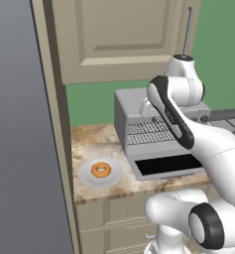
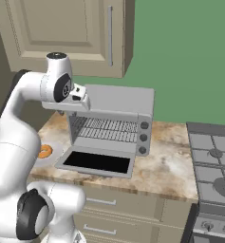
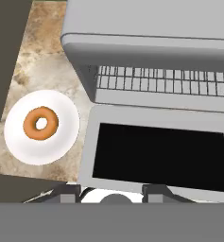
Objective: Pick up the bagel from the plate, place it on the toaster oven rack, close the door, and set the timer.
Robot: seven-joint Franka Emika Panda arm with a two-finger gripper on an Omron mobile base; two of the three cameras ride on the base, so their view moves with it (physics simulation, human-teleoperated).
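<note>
Largest in your field is the beige wall cabinet (image 1: 124, 34), mounted above the marbled tabletop (image 1: 96, 139). On that tabletop stands your grey toaster oven (image 2: 111, 118); its door (image 3: 156, 149) lies folded down flat toward you, dark glass facing up, and the toaster oven rack (image 3: 160, 82) sits bare inside the cavity. A gas stove (image 2: 213, 161) adjoins the tabletop on the right. Left of the oven, just beside the open door, you find the plate (image 3: 41, 126), with the bagel (image 3: 40, 123) lying flat near its middle. Your hand (image 3: 112, 191) hangs high above the front edge of the door, its fingertips (image 3: 66, 193) parted about halfway and gripping nothing, well apart from the bagel.
</note>
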